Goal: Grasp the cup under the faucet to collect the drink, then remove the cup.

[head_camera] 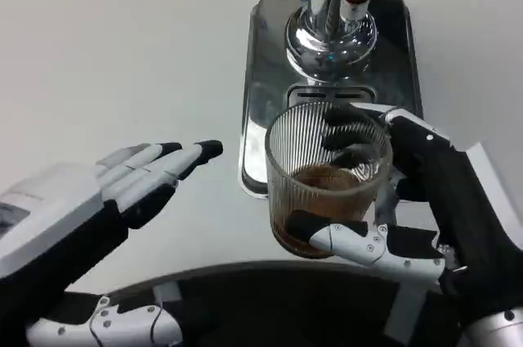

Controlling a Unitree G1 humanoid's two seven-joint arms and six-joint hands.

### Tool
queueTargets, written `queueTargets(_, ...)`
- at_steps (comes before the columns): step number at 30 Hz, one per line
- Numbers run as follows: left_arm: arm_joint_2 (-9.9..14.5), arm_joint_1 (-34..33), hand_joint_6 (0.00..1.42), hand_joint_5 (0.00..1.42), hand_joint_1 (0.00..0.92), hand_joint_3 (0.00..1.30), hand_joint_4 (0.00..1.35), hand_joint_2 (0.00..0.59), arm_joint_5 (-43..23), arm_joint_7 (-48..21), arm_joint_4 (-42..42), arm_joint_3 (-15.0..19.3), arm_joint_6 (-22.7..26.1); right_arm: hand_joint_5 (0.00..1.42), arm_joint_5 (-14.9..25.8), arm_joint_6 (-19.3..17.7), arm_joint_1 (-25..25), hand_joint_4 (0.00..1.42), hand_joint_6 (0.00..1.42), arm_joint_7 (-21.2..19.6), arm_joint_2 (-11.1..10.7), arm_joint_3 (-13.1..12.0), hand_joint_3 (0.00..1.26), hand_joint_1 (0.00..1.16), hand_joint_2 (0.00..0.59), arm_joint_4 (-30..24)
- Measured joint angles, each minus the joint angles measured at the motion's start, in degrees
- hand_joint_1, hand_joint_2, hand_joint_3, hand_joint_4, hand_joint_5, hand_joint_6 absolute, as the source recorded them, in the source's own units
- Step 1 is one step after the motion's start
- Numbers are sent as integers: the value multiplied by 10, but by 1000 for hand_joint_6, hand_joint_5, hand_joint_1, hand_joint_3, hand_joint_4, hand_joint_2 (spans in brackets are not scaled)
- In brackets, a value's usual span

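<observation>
Ribbed glass cup (327,180), holding drink, wrapped by right hand (392,200) fingers; left hand (131,184) spread, empty. Removal underway; next, steady carry nearward.

The cup (328,175) is a clear, ribbed glass held upright, with brown drink pooled in its lower part (about a third full). It is held up over the near edge of the steel drip tray (261,86), just in front of the chrome faucet (331,33).
</observation>
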Motion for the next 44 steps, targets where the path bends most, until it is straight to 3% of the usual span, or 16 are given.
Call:
queueTargets(19,-6,26,0,0,0,0,0,104,-1,-3,-25,14,1,1260,19,0,23,1043,1296,24,-20,5,878,910,140,-31)
queueTargets(44,-6,25,0,0,0,0,0,99,-1,-4,-28,11,11,1273,29,0,25,1065,1302,28,-23,-7,887,907,139,-36)
